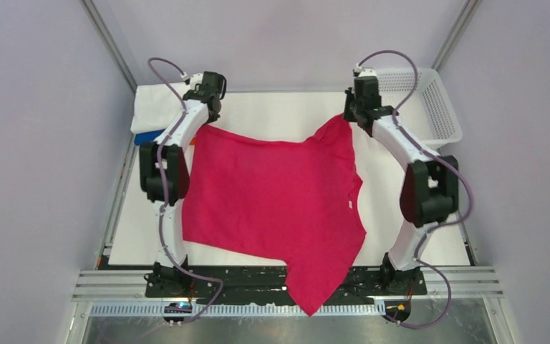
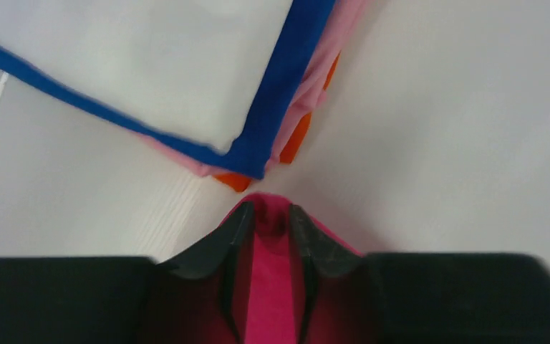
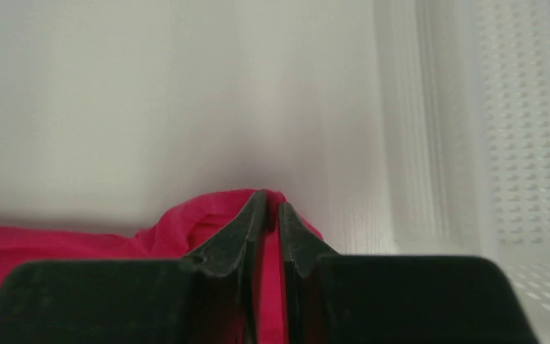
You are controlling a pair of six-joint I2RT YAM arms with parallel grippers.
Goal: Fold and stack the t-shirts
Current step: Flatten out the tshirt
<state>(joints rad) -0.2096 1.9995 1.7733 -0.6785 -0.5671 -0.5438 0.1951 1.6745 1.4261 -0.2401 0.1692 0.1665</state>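
Spreading step: left gripper [image 2: 271, 213] at 11 o'clock, right gripper [image 3: 272, 199] at 1 o'clock both pinch magenta t-shirt [image 1: 272, 201] far edge; next likely lower, let go.

I'm in a robotics lab cell: plain pale walls [image 1: 36, 143] and aluminium posts [image 1: 111, 43] box in the white bench [image 1: 272, 107] ahead of my right hand [image 3: 272, 203]; far behind it, a slotted metal rail [image 1: 465, 283] carries my bolted-down, cabled arm bases [image 1: 166, 276].
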